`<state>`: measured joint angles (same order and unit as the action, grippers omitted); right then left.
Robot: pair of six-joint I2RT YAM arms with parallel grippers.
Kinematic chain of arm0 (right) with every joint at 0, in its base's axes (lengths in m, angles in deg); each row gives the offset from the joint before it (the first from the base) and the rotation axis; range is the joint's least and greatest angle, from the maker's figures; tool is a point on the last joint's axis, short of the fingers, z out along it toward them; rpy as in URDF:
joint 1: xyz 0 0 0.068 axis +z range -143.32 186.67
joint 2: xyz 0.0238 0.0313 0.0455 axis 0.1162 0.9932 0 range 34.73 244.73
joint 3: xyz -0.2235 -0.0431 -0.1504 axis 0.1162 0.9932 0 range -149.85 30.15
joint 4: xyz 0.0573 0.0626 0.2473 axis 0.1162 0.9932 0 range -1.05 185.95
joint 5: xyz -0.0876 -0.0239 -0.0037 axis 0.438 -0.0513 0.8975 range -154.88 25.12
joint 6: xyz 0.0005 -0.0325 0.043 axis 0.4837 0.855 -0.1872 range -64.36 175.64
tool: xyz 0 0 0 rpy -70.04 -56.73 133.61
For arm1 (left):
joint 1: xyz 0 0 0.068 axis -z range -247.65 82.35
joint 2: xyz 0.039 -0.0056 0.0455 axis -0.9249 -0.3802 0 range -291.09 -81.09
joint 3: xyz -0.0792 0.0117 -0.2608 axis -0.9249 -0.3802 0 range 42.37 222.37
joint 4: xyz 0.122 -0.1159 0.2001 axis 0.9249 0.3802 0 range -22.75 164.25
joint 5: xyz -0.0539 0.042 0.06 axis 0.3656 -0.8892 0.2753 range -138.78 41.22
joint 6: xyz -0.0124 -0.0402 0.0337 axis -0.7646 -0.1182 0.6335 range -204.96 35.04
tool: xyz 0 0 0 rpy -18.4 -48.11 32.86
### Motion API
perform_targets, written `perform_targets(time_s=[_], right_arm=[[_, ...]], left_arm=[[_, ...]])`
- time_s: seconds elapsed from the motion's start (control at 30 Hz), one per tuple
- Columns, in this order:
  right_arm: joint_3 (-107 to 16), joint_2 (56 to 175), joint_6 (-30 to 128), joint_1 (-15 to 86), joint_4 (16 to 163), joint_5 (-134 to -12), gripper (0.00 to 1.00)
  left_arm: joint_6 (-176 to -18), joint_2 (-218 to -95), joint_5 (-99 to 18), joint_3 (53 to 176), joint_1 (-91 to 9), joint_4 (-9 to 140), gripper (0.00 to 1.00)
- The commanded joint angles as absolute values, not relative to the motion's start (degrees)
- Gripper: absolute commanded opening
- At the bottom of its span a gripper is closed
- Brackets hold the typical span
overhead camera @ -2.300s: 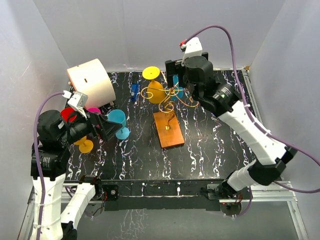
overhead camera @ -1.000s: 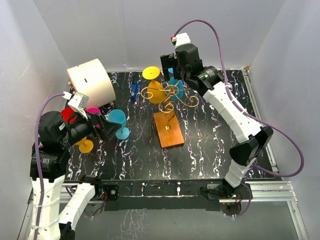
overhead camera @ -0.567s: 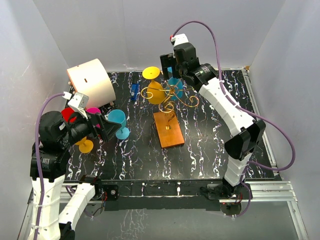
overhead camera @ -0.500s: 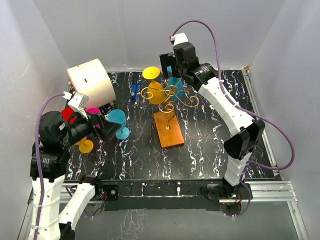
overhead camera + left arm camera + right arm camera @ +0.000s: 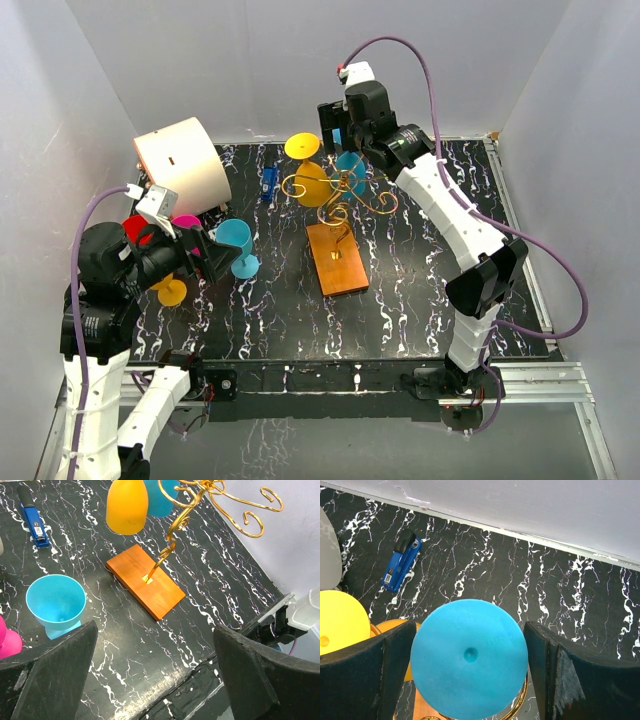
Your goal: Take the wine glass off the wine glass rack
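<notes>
The wine glass rack [image 5: 345,192], gold wire on an orange-brown base [image 5: 337,258], stands mid-table. A yellow wine glass [image 5: 308,178] and a blue wine glass [image 5: 351,166] hang upside down on it. My right gripper [image 5: 342,133] is open just above the blue glass. In the right wrist view its fingers [image 5: 390,672] flank the glass's round blue foot [image 5: 469,659], with gold wire under it. My left gripper [image 5: 215,255] is open and empty at the left, and its wrist view shows the rack [image 5: 172,530] and base [image 5: 146,581] ahead.
A second blue glass [image 5: 237,240] stands upright on the table near my left gripper, with red [image 5: 137,228], pink [image 5: 7,642] and yellow [image 5: 172,291] glasses beside it. A white cylinder [image 5: 183,165] lies at the back left. A blue stapler [image 5: 268,183] lies behind the rack.
My right arm has stretched down and back, carrying the gripper from over the rack's hub to above the blue glass's foot. The left arm has not moved.
</notes>
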<state>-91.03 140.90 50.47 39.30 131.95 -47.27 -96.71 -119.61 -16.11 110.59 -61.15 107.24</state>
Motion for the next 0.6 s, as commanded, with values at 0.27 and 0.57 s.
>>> perform_targets(time_s=[0.27,0.57], right_arm=[[-94.75,139.5,49.97,39.45,128.42,-47.61,0.69],[-94.22,137.77,49.66,39.46,128.32,-47.97,0.6]], left_arm=[[-96.13,-119.41,-16.35,110.61,-60.97,108.03,0.99],[-96.35,-119.24,-16.58,111.09,-60.97,108.74,0.99]])
